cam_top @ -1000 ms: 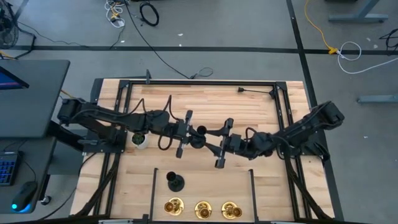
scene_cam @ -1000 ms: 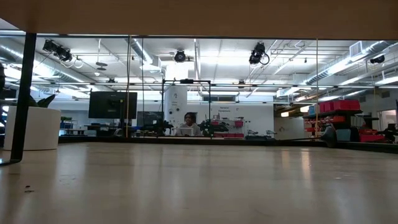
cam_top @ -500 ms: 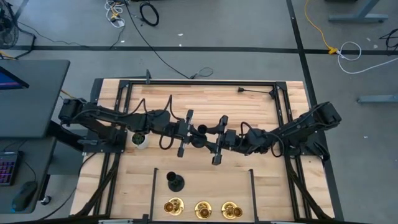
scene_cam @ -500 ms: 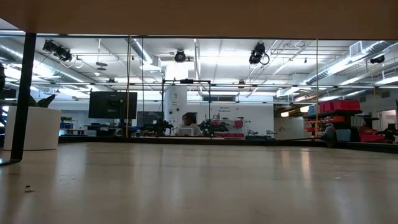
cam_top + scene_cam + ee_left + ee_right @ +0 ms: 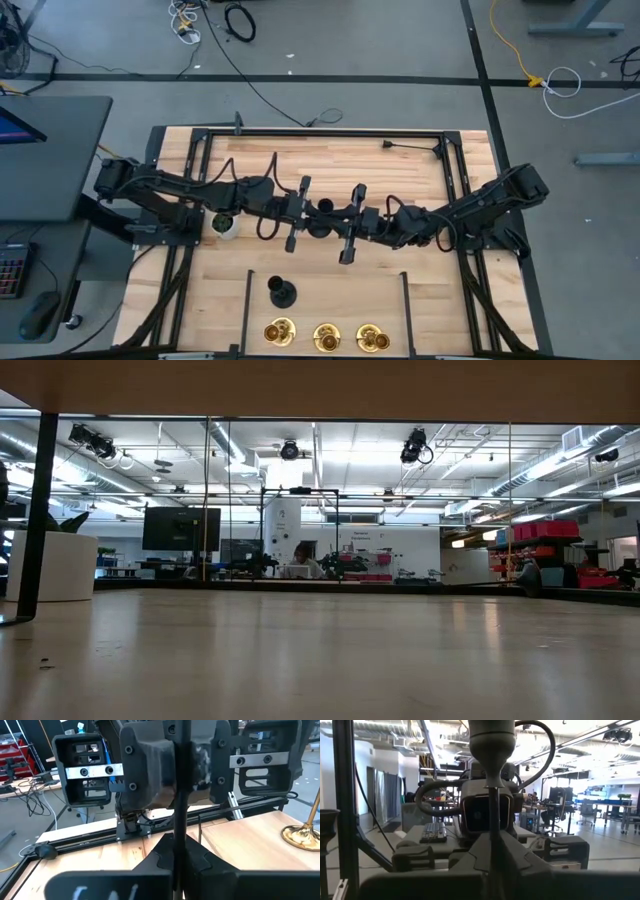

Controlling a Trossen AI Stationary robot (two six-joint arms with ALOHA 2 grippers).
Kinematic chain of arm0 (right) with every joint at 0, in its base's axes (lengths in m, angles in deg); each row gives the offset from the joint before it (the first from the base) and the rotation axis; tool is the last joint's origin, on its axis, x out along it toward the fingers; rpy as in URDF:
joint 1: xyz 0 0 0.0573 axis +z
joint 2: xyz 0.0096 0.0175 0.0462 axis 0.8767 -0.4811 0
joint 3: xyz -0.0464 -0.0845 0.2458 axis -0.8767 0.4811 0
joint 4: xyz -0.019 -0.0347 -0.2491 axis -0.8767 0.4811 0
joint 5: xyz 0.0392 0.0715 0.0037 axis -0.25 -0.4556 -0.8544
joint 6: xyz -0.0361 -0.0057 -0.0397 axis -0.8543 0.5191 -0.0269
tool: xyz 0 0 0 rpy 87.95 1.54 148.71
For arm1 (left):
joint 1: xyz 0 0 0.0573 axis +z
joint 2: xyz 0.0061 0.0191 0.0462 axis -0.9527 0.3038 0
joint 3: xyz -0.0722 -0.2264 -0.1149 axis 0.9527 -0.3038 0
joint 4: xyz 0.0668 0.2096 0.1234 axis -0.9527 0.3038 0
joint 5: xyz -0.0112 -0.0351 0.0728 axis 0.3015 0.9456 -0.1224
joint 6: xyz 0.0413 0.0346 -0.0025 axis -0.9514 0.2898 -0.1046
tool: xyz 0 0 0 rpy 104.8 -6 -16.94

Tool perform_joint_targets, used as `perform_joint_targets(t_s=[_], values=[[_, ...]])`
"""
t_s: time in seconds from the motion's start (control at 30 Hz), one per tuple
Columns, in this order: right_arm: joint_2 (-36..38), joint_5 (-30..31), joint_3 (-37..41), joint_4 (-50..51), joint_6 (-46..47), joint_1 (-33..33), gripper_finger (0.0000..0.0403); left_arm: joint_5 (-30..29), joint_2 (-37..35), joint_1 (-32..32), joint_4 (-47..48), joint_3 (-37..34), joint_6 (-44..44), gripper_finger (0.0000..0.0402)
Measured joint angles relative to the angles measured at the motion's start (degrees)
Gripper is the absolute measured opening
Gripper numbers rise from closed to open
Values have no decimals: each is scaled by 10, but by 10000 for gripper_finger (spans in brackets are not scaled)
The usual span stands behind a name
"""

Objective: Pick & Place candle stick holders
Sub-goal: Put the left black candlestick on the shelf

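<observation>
A black candle stick holder (image 5: 322, 207) is up in the air over the middle of the table, upright, with my two grippers meeting at it. My left gripper (image 5: 314, 214) comes from the table's left and is shut on it. My right gripper (image 5: 332, 219) comes from the right and is also shut on it. The right wrist view shows its flared cup (image 5: 492, 740) above a thin stem. Its base is hidden below the fingers. Another black holder (image 5: 282, 292) and three gold holders (image 5: 326, 336) stand on their bases near the front edge. My left gripper pinches the holder's thin stem (image 5: 177, 826) between its two fingers, coming level from the table's left and lying across the stem. The holder stands upright, clear of the table. My right gripper pinches the same stem (image 5: 492, 822) below the cup between its two fingers, level from the table's right. The fingers lie across the stem, and the cup rises above them.
A small white pot with a plant (image 5: 226, 224) stands under the left arm. A thin black frame (image 5: 247, 300) borders the patch at the front where the other holders stand. The table's black rails (image 5: 320, 133) run along its far and side edges.
My right gripper has gone toward the table's left, up to the left gripper and the black holder held there. The left gripper and the holder have kept still.
</observation>
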Motion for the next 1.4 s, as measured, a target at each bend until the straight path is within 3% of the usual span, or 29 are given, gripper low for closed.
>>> perform_joint_targets(t_s=[0.63,0.93,1.17,1.4], values=[[0,24,0,32,7,2,1,15,-8,4,12,0,-23,102],[0,35,0,48,7,21,1,-2,-78,15,137,0,-15,181],[0,30,0,58,27,56,1,-18,-127,23,232,0,13,181],[0,21,0,66,44,103,1,-19,-147,22,237,0,27,170]])
